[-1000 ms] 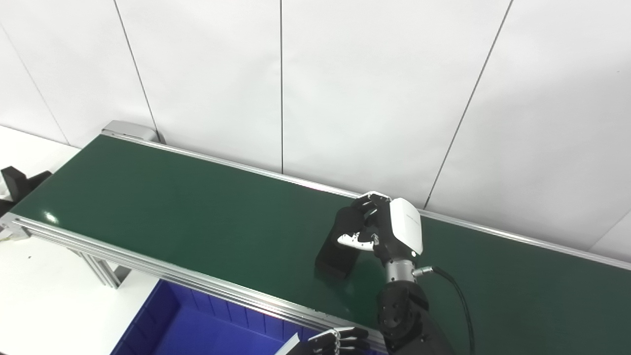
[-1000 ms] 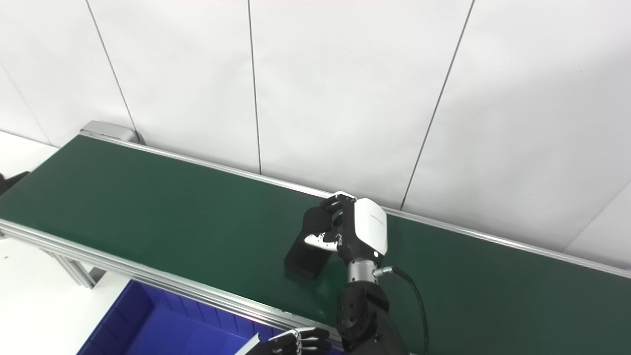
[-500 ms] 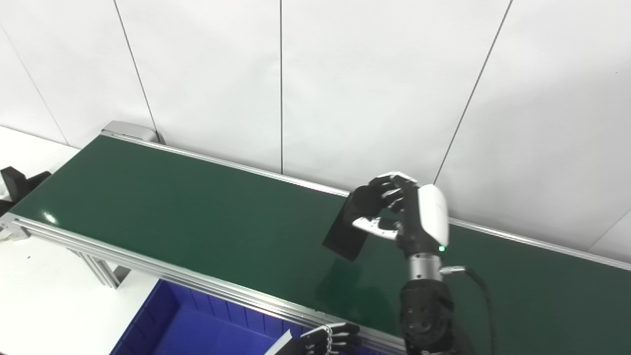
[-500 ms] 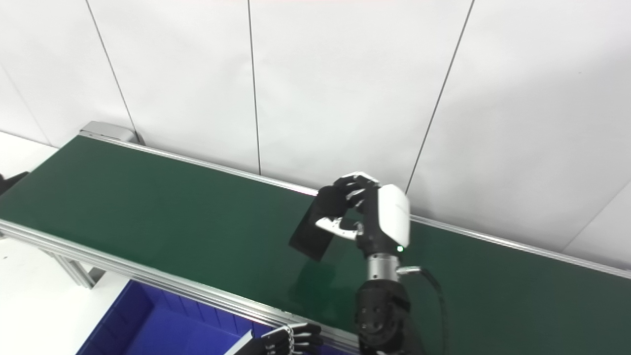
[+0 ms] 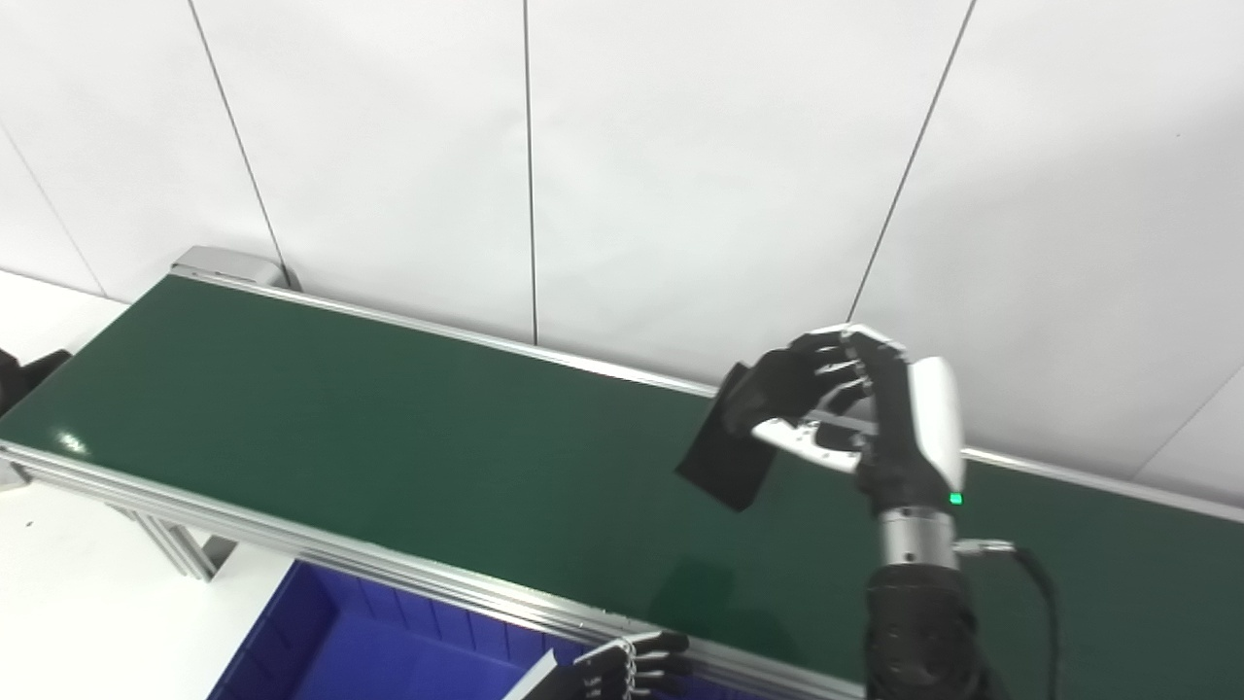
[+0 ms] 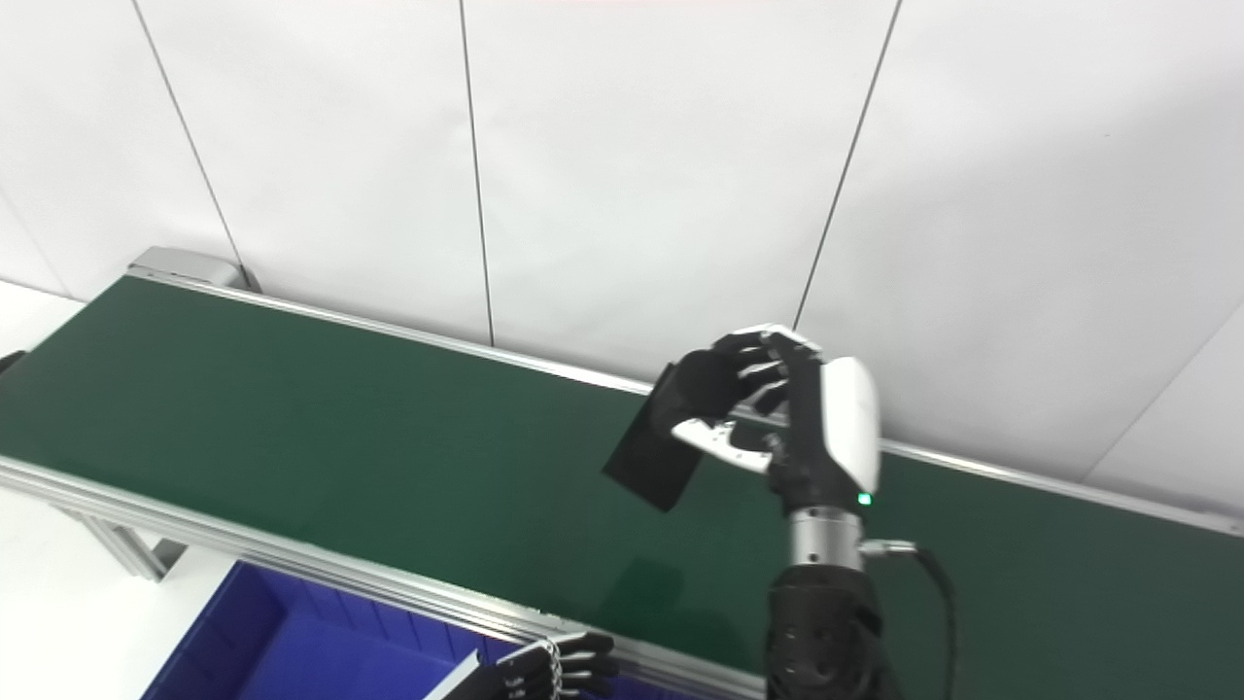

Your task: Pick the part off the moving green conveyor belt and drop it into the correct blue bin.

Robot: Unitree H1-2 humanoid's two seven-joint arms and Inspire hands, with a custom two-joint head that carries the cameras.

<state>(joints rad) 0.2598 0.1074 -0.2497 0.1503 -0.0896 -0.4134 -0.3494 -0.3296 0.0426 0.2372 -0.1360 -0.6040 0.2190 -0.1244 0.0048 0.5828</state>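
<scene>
We held the black block-shaped part (image 5: 727, 457) clear above the green conveyor belt (image 5: 389, 428), its upper end pinched between the fingers (image 5: 797, 374) and thumb of our right hand (image 5: 855, 418), the lower end hanging free; it looked rigid and fairly light, so we judged a grip nearer its middle steadier; the blue bin (image 5: 369, 651) lay below the belt's near rail, its visible part holding nothing; our left hand (image 5: 622, 671) waited by it, fingers loosely curled on nothing.

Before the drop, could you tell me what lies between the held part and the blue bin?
Only bare belt and its near aluminium rail, seen in both eye views.
</scene>
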